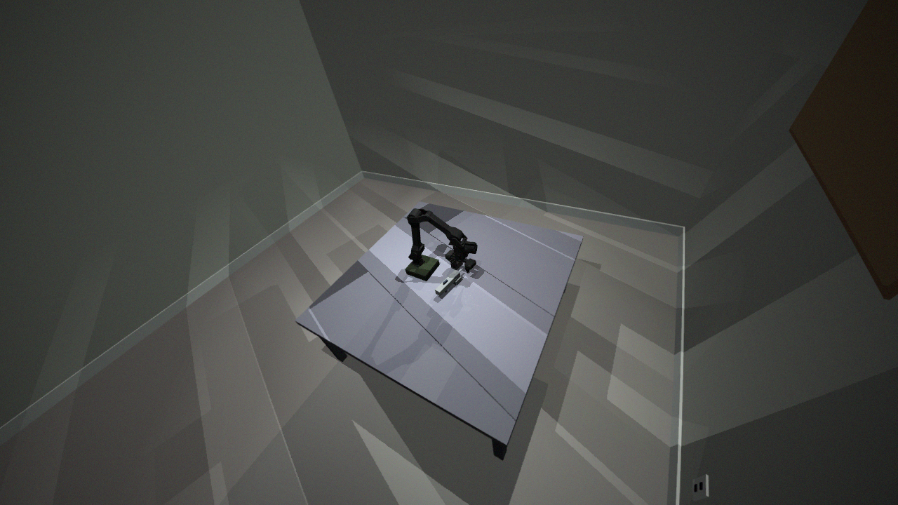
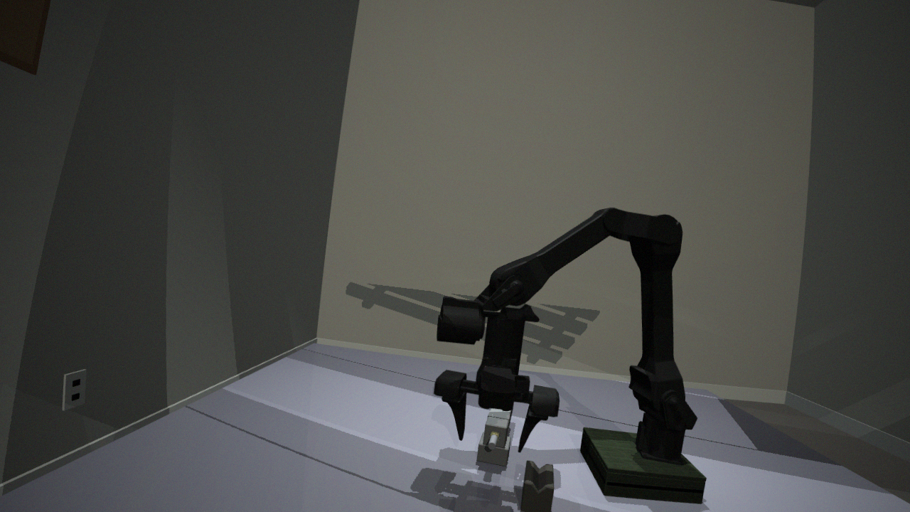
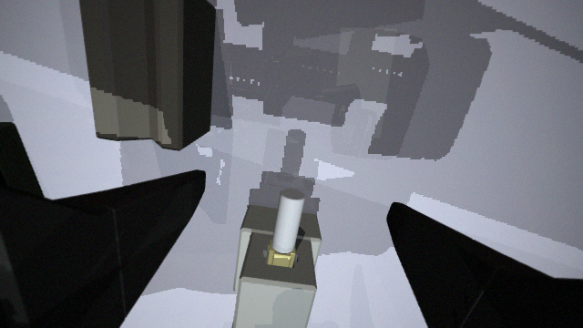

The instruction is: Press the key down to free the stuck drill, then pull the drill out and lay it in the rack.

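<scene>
A pale block-shaped housing [image 1: 445, 287] [image 2: 490, 456] [image 3: 274, 292] lies on the table [image 1: 407, 351] [image 2: 305, 439]. A white cylindrical drill [image 3: 288, 220] [image 2: 493, 439] sticks out of its end through a gold collar [image 3: 281, 258]. My gripper [image 1: 461, 264] [image 2: 491, 434] [image 3: 299, 195] is open and empty. It points down over the housing's drill end, one finger on each side, touching neither. The rack [image 2: 538, 486] [image 3: 146, 77], a dark olive block with a V-notch, stands just beyond the drill's tip. The key is hidden from view.
The arm's dark green base plate [image 1: 420, 268] [image 2: 643, 471] sits on the table close beside the rack and housing. Room walls stand well beyond the table's edges.
</scene>
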Robot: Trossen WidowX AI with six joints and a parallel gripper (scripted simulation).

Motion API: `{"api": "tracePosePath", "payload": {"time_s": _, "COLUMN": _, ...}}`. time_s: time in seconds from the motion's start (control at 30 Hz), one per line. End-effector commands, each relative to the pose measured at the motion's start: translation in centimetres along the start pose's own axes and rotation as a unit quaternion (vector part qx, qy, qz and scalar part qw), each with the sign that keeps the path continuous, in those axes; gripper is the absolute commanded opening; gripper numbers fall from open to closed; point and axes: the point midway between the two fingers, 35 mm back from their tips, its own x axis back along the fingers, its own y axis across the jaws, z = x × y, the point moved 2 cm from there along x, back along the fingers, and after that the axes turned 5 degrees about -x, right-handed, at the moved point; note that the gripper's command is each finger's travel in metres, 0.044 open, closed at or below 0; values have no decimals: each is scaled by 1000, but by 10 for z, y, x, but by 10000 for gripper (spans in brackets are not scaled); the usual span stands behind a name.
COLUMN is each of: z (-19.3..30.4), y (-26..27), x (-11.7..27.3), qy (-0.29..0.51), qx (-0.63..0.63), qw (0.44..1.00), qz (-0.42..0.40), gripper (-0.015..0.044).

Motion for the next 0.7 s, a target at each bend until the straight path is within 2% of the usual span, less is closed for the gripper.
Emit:
{"api": "tracePosePath", "payload": {"time_s": 0.0, "z": 2, "y": 1, "x": -9, "qy": 1, "qx": 2, "qw": 1000, "qz": -4, "gripper": 440}}
{"api": "tracePosePath", "payload": {"time_s": 0.67, "z": 10, "y": 2, "x": -35, "qy": 1, "qx": 2, "qw": 1000, "qz": -4, "gripper": 440}}
